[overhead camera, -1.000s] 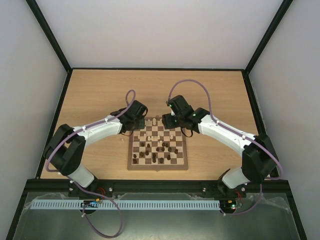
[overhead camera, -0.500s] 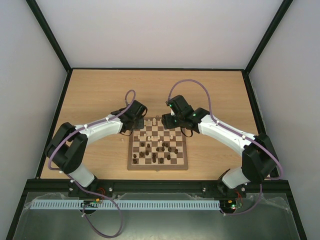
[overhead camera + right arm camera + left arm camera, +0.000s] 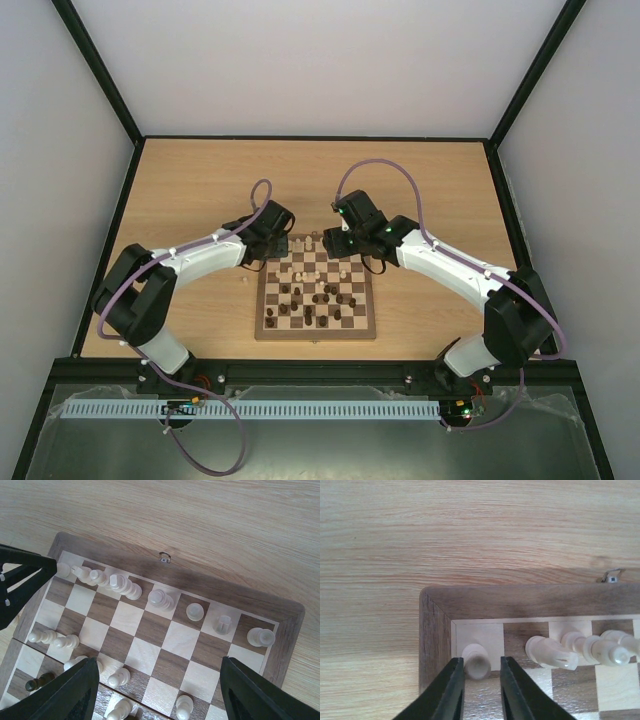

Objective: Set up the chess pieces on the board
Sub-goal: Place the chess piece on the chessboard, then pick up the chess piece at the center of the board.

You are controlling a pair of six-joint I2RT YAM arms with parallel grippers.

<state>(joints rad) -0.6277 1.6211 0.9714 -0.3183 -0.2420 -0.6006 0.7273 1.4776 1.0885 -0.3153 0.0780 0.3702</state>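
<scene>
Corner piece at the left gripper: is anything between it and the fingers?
Nothing visible. The left gripper straddles the cream corner piece; the next piece stands on the neighbouring square, outside the fingers.

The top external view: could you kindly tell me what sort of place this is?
Probably a robot test cell: a wooden table boxed in by white walls, left arm and right arm bolted at its near edge, a chessboard between them.

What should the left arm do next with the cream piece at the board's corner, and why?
Probably open the left gripper a little wider, then lift straight up. The cream piece stands upright on the corner square of the board, and a sliver of gap shows beside one finger, so it looks placed. Its cream neighbours sit close, so a sideways exit could knock them.
</scene>
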